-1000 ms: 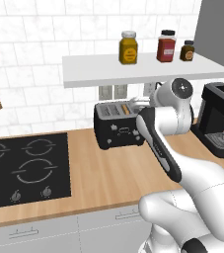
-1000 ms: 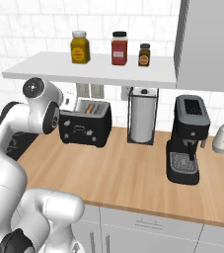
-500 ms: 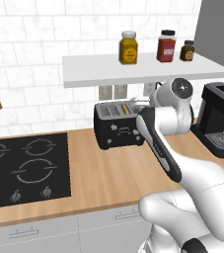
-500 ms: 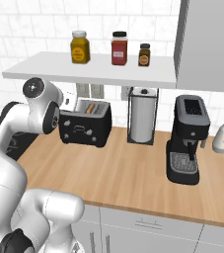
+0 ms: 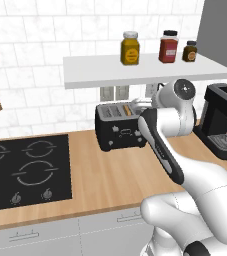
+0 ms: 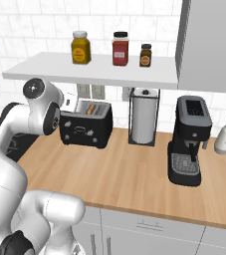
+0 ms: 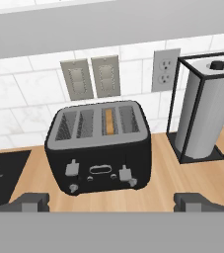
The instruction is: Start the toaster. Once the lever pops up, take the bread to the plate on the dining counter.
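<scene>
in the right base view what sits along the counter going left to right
toaster → paper towel holder → coffee machine → spray bottle

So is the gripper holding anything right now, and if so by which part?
Nothing is held: the gripper is open, short of the toaster, with the bread in a slot.

The white arm [image 5: 170, 145] rises from the base and bends forward, and the gripper [image 7: 111, 201] holds its two fingers wide apart, gripping nothing.
</scene>
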Available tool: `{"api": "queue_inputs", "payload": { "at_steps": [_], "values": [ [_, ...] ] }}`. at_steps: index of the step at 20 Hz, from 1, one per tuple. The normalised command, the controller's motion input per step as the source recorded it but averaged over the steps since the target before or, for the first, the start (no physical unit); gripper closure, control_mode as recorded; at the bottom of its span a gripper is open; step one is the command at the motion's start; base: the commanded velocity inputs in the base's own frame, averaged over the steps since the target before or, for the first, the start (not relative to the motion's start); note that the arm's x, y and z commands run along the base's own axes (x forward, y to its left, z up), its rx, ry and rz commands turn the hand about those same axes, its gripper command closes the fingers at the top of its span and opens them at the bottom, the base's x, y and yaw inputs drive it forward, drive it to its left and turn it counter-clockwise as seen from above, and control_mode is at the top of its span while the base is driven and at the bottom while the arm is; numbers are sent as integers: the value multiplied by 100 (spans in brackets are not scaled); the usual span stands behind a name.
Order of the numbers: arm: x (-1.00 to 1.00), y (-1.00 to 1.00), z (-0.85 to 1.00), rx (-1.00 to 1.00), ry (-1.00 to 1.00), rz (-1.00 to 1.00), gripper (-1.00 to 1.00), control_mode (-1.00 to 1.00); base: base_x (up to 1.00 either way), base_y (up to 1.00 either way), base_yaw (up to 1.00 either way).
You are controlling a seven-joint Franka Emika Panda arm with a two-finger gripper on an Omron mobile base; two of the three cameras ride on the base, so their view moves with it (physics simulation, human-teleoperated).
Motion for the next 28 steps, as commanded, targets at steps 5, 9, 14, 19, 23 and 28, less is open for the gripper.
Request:
{"api": "queue_inputs", "payload": {
  "at_steps": [5,9,14,19,23,28],
  "values": [
    [0,0,0,0,0,0,-100,-100,0,0,0],
    [0,0,0,0,0,0,-100,-100,0,0,0],
    [0,0,0,0,0,0,-100,-100,0,0,0],
    [0,0,0,0,0,0,-100,-100,0,0,0],
    [0,0,0,0,0,0,-100,-100,0,0,0],
    [0,0,0,0,0,0,-100,-100,0,0,0]
  ]
}}
